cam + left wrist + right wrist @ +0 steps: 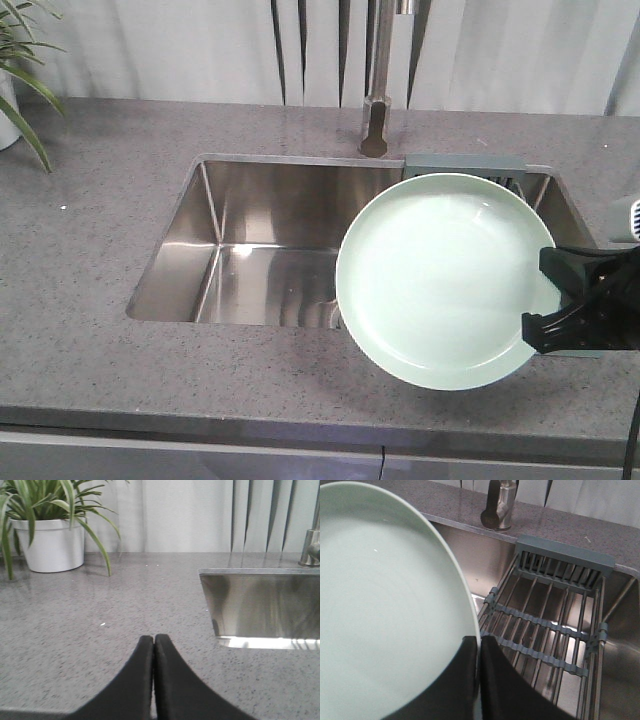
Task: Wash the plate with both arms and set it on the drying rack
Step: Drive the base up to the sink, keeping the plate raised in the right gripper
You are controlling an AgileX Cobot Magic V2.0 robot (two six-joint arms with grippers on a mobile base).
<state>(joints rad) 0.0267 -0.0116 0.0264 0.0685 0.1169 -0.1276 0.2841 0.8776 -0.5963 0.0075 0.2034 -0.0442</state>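
Observation:
The pale mint-green plate (440, 280) is held tilted over the right part of the steel sink (250, 250), face toward the camera. My right gripper (545, 300) is shut on its right rim; in the right wrist view the fingers (478, 642) pinch the plate's edge (385, 610). The drying rack (555, 625) of steel rods and grey-blue bars lies across the sink under and right of the plate; the plate hides most of it in the front view (465, 162). My left gripper (153, 641) is shut and empty, raised in front of the countertop, left of the sink, and out of the front view.
The faucet (377, 110) stands behind the sink at its back middle. A potted plant in a white pot (50, 542) stands at the counter's back left. The grey speckled countertop (90, 260) surrounds the sink.

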